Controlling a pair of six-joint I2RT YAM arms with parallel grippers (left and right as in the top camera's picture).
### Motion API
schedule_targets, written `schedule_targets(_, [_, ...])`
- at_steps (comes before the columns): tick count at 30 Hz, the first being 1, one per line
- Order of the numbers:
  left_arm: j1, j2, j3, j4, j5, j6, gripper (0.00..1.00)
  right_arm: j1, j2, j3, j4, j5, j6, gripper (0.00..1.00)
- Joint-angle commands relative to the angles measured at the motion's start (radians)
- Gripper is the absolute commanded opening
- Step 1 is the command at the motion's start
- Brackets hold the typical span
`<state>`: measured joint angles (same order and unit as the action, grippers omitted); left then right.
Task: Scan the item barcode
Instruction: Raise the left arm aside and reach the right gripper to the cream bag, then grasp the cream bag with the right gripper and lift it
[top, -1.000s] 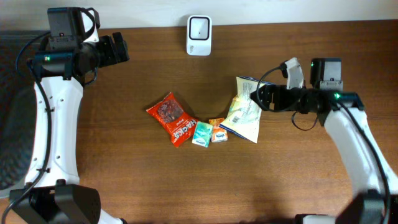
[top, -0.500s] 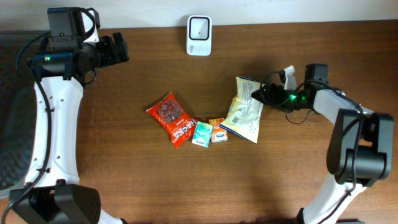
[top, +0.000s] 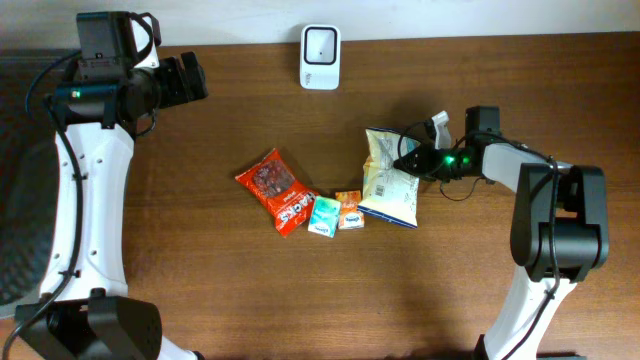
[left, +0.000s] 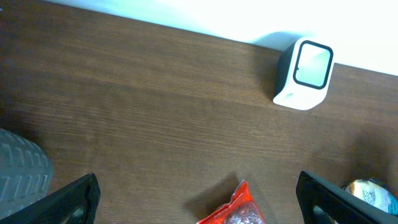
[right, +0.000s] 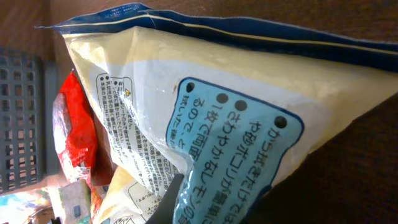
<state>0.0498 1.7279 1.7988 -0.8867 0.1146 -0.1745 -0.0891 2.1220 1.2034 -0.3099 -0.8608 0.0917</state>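
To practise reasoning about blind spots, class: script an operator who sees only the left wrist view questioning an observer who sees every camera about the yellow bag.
Operator: Is the right hand on the yellow bag?
Observer: Yes, it is shut on the bag's edge.
Operator: What lies between the bag and the red packet?
Observer: A teal packet and an orange packet, side by side.
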Motion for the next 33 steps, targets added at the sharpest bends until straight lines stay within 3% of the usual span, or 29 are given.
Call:
schedule_targets(1, [-0.001, 0.005, 0.002, 0.002, -0.004, 0.020, 0.99, -0.044, 0.039, -0.034, -0.041, 0.034, -0.006, 0.04])
schedule_targets(6, [-0.001, 0.005, 0.002, 0.002, -0.004, 0.020, 0.99, -0.108, -0.085, -0.032, -0.094, -0.111, -0.010, 0.04])
schedule_targets(10, [-0.001, 0.005, 0.002, 0.002, -0.004, 0.019, 0.99, -0.115, -0.266, -0.032, -0.167, -0.115, -0.070, 0.04])
schedule_targets(16, [-0.001, 0.005, 0.002, 0.002, -0.004, 0.020, 0.99, -0.108, -0.671, -0.032, -0.202, -0.021, -0.062, 0.04])
schedule_targets(21, [-0.001, 0.005, 0.002, 0.002, -0.004, 0.020, 0.99, -0.106, -0.895, -0.032, -0.218, 0.089, -0.001, 0.04])
schedule_targets(29, [-0.001, 0.005, 0.002, 0.002, -0.004, 0.020, 0.99, -0.106, -0.969, -0.032, -0.255, 0.099, 0.023, 0.04])
schedule_targets(33, [-0.001, 0.005, 0.002, 0.002, -0.004, 0.020, 0.99, -0.039, -0.967, -0.016, -0.257, 0.217, 0.079, 0.04])
